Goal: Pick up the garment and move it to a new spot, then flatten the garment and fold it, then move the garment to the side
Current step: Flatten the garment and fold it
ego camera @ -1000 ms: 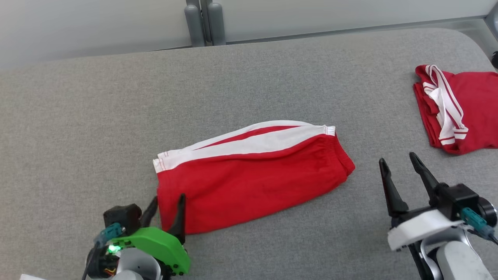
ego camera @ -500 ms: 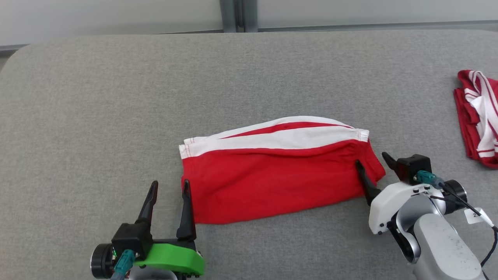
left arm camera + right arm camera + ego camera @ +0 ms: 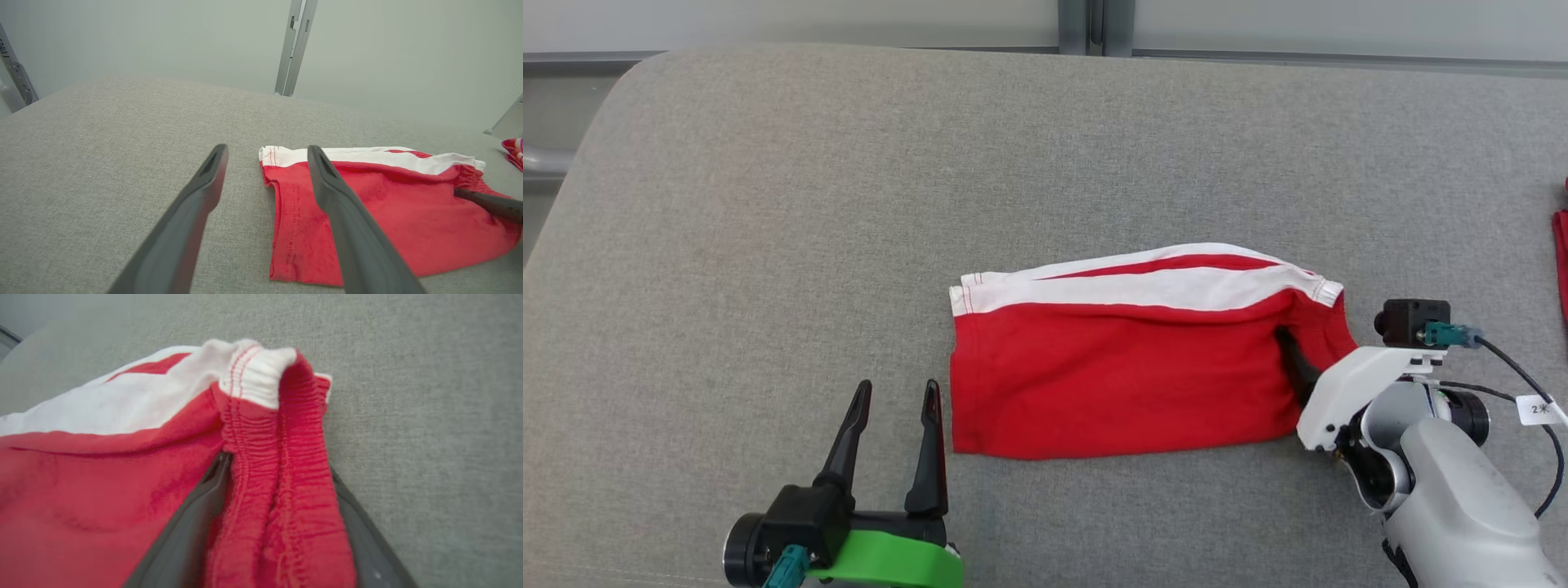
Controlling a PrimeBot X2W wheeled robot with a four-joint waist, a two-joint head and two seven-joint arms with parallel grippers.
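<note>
Bright diffuse light, faint shadows, right wrist view blurred, wide-angle edges stretched

The left hand (image 3: 894, 394) sits at the lower left of the head view, its green-cased wrist (image 3: 882, 563) at the bottom edge. Both dark fingers point up the frame, parted and empty. The right hand (image 3: 1311, 336) reaches in from the lower right on a pale forearm (image 3: 1462, 523), angled toward the upper left. Its fingers are spread wide, with one of them hidden.
</note>
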